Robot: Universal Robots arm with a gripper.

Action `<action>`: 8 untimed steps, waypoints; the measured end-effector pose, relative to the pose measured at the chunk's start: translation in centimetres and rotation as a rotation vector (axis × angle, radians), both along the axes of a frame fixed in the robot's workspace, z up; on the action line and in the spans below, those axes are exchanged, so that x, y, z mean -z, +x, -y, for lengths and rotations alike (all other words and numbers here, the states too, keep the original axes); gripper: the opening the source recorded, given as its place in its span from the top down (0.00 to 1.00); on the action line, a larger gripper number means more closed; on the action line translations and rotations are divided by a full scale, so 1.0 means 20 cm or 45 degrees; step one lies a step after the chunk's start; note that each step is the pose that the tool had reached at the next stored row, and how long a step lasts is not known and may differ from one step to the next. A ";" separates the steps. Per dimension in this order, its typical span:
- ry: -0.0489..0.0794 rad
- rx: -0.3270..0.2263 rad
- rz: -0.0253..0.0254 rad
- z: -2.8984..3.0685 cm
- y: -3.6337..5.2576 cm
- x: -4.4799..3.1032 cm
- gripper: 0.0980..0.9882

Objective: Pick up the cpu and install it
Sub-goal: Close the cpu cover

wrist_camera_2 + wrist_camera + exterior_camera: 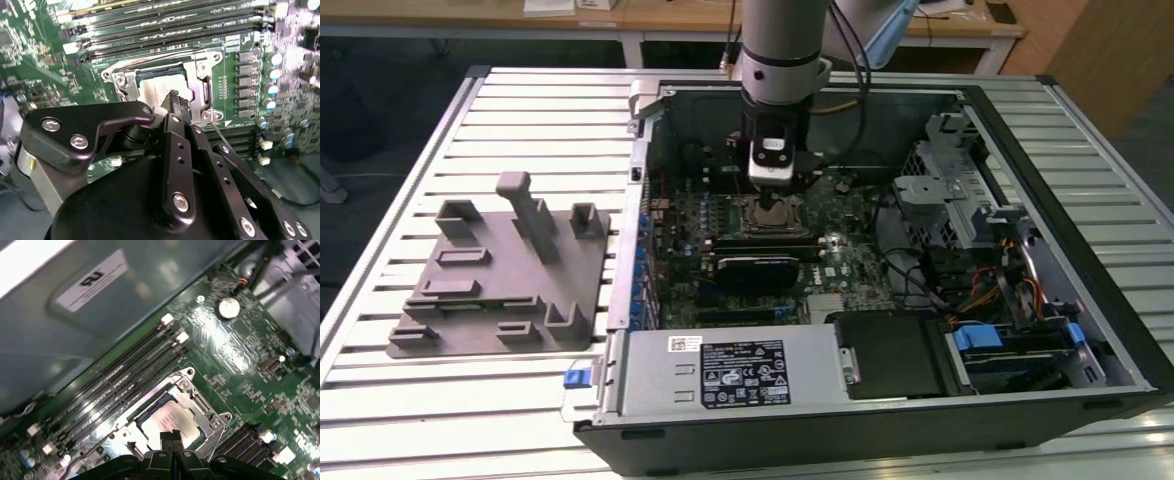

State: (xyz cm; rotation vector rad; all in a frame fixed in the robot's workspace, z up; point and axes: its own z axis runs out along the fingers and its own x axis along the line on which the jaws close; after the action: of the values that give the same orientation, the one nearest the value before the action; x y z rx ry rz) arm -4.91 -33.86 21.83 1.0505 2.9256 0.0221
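Box [720,372] of grey metal with a label, nearest of all, at 6 o'clock in the exterior view. Sits inside an open computer case [1067,140], next to a black drive [894,355] at its 3 o'clock. Blue clips [981,336] and orange wires [987,295] just past that drive. Under it all, table [400,160] of metal slats.

Grey holder block [494,270] at 9 o'clock from the case, flat on the table, well apart from the arm.

Further in, toward 12 o'clock from the box: green board [854,262] lying on the case floor. Near the middle of the board, square socket [767,212] with a shiny metal frame.

Cpu [167,421] flat inside that socket, silvery-white top facing up, frame all around it. Same cpu [150,92] in the second wrist view, partly hidden behind the fingers.

Gripper [771,192] straight above the socket, hanging down from the arm [785,40]. Clenched: fingers [166,440] pressed tight together with nothing between them. Tips just over the cpu's top; cannot tell if touching.

Long black slots [125,375] beside the socket, between it and a grey case wall [75,340]. Round silver battery [228,307] on the board, well apart from the socket.

Farthest, at 12 o'clock past the table: wooden desk [667,20].
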 end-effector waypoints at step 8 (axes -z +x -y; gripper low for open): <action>-0.009 -0.181 0.0000 0.000 0.000 0.006 0.99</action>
State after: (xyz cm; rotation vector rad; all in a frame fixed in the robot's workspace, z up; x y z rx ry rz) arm -4.90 -33.86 21.72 0.8394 2.9917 0.0155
